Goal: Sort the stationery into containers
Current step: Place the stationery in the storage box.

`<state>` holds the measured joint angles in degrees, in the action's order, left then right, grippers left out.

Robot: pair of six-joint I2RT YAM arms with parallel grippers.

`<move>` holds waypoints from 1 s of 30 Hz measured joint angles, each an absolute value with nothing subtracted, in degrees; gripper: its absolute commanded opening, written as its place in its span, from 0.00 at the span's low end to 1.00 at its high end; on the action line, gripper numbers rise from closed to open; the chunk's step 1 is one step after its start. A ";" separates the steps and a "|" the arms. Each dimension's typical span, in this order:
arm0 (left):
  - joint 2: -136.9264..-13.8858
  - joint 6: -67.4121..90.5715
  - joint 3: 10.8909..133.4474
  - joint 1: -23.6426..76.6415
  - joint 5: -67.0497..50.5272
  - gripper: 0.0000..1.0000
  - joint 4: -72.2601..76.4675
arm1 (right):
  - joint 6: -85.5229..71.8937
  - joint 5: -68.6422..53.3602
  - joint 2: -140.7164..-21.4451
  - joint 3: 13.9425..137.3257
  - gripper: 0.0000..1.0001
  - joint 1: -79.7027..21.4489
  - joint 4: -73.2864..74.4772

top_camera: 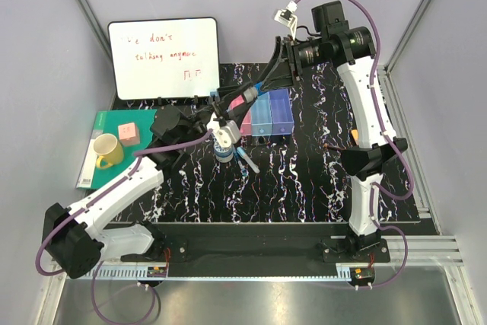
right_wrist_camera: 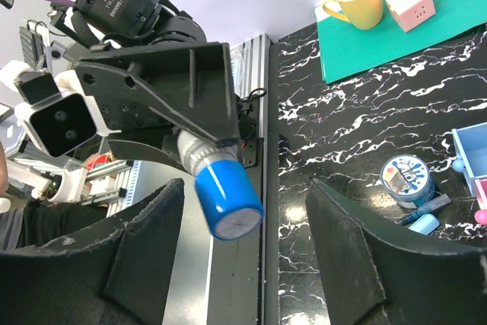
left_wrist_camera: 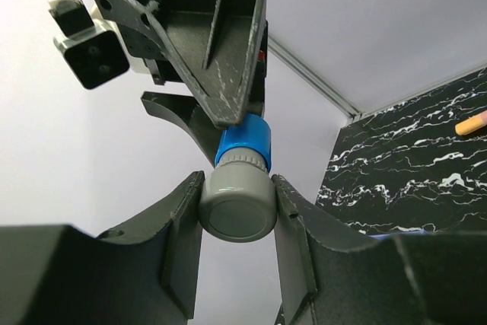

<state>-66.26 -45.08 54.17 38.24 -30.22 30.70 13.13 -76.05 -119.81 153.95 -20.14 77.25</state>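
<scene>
My left gripper (left_wrist_camera: 237, 205) is shut on the grey end of the short blue-capped grey cylinder (left_wrist_camera: 239, 188) and holds it in the air above the table. My right gripper (right_wrist_camera: 245, 184) is open, its jaws wide on either side of the cylinder's blue cap (right_wrist_camera: 227, 199) without touching it. In the top view both grippers meet over the back edge of the containers (top_camera: 262, 116). The white-blue tape roll (top_camera: 225, 144) lies on the table below them, with blue pens (top_camera: 247, 161) beside it. An orange pen (top_camera: 354, 138) lies at the right.
A whiteboard (top_camera: 162, 57) stands at the back left. A green notebook (top_camera: 110, 123) holds a yellow mug (top_camera: 109, 150) and a pink cube (top_camera: 127, 132). The tape roll (right_wrist_camera: 407, 179) and pens (right_wrist_camera: 426, 215) also show in the right wrist view, near the bins' edge (right_wrist_camera: 472, 146).
</scene>
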 measured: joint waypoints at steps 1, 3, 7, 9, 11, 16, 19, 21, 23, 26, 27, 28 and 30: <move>-66.28 -45.17 54.26 38.24 -30.22 0.00 30.98 | 13.13 -75.99 -119.81 153.77 0.72 -20.14 77.30; -66.35 -45.23 54.35 38.24 -30.22 0.00 31.62 | 13.13 -75.94 -119.81 153.60 0.67 -20.14 77.43; -66.48 -45.43 54.50 38.24 -30.22 0.00 31.83 | 13.13 -76.01 -119.81 153.53 0.48 -20.14 77.45; -66.59 -45.63 54.50 38.22 -30.20 0.00 31.70 | 13.02 -76.05 -119.79 153.53 0.36 -20.14 77.58; -66.67 -46.09 54.52 38.22 -30.20 0.04 31.62 | 13.08 -75.99 -119.77 153.53 0.25 -20.12 77.65; -66.89 -46.70 54.50 37.93 -29.95 0.24 31.42 | 13.15 -75.94 -119.66 153.53 0.12 -19.59 77.87; -66.98 -47.33 54.50 37.93 -29.91 0.30 31.40 | 13.15 -75.99 -119.61 153.53 0.11 -19.57 77.84; -67.13 -47.83 54.50 37.93 -29.89 0.43 31.42 | 13.17 -75.94 -119.55 153.53 0.10 -19.53 77.84; -67.33 -48.25 54.50 37.93 -29.78 0.62 31.48 | 13.19 -75.70 -119.52 153.53 0.05 -19.46 77.84; -67.83 -49.47 54.50 38.11 -29.82 0.99 31.99 | 13.13 -74.85 -119.52 153.45 0.00 -19.59 77.84; -68.05 -49.78 54.50 38.22 -29.82 0.99 32.10 | 13.06 -74.43 -119.52 153.32 0.00 -19.73 77.87; -68.27 -50.00 54.50 38.33 -29.82 0.99 32.27 | 13.02 -74.24 -119.52 153.29 0.00 -19.77 77.87; -68.38 -50.22 54.50 38.44 -29.78 0.99 32.23 | 12.93 -73.21 -119.52 153.18 0.00 -19.81 77.87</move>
